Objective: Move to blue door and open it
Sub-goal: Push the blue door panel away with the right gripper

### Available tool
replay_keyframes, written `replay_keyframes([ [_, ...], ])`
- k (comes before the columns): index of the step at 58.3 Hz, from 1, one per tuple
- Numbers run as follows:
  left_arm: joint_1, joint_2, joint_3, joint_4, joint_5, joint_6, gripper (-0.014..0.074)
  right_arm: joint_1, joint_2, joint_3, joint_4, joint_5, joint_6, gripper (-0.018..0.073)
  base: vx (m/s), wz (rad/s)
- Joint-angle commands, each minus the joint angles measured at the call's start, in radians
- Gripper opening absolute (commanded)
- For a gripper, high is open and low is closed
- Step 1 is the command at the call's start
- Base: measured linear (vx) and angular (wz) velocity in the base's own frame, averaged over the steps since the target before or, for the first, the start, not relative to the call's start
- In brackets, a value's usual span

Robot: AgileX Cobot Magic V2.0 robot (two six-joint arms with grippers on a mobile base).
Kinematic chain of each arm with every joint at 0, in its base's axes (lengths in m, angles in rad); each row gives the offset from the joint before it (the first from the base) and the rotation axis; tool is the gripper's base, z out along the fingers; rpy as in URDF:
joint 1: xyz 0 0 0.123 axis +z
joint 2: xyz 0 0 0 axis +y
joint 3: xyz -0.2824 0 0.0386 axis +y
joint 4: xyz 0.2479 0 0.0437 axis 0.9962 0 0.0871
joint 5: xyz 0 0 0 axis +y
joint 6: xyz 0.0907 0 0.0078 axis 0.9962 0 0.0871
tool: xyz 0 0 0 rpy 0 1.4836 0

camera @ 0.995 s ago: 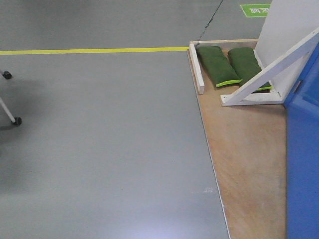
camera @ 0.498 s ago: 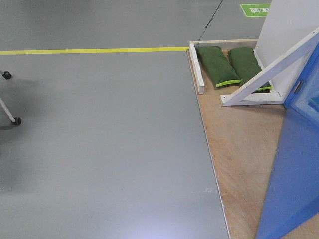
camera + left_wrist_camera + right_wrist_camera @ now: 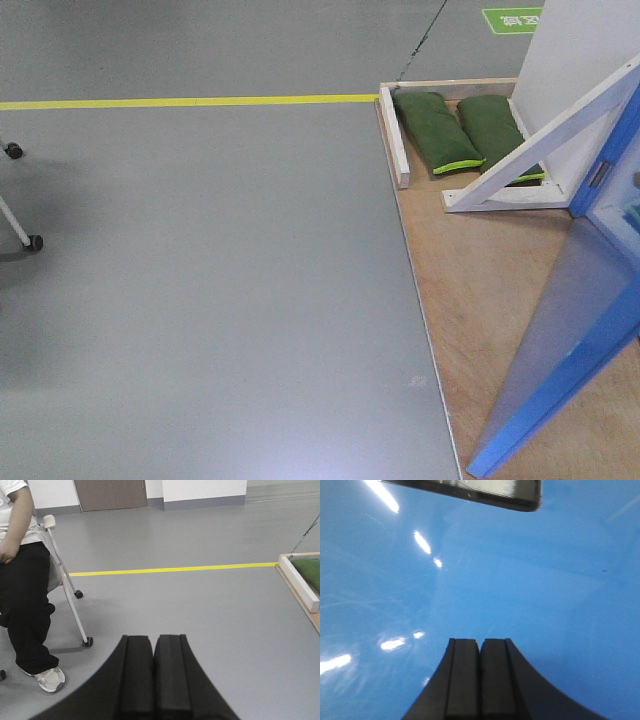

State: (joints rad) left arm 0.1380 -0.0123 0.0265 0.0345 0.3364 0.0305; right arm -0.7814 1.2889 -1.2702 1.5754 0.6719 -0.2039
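blue door [image 3: 560, 350] ajar; right gripper [image 3: 480, 647] closed, empty, facing it. push steady, near free edge. left gripper [image 3: 153, 642] closed, idle.

Bright, even light is given from above. On the glossy blue door [image 3: 560, 580] glare is seen: white lamp streaks are reflected above and to the left of the right claw [image 3: 480, 645]. Both claws are rendered as dark shapes with little detail, and the left claw [image 3: 153, 642] is blurred at its near end. To its left, a faint soft shadow is cast on the grey floor [image 3: 225, 630] beneath the chair [image 3: 67, 587]. In the front view the door face is washed pale by reflection.
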Motion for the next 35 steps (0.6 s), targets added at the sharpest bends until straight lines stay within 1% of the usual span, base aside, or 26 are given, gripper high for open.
replay_keyframes([
  [1,-0.006,-0.014,0.004,-0.005,-0.087,-0.002,0.0070,0.084,-0.033,-0.035,-0.035,-0.039,-0.016,0.0002,0.00,0.00],
  [8,-0.006,-0.014,0.004,-0.005,-0.087,-0.002,0.0070,0.178,-0.027,-0.035,-0.103,-0.160,-0.016,0.0002,0.00,0.00],
  [19,-0.006,-0.014,0.004,-0.005,-0.087,-0.002,0.0070,0.322,0.003,-0.035,-0.175,-0.289,-0.016,0.0002,0.00,0.00],
  [29,-0.006,-0.014,0.004,-0.005,-0.087,-0.002,0.0070,0.442,0.034,-0.035,-0.235,-0.346,-0.016,0.0002,0.00,0.00],
  [35,-0.006,-0.014,0.004,-0.005,-0.087,-0.002,0.0070,0.506,0.053,-0.035,-0.243,-0.349,-0.016,0.0002,0.00,0.00],
])
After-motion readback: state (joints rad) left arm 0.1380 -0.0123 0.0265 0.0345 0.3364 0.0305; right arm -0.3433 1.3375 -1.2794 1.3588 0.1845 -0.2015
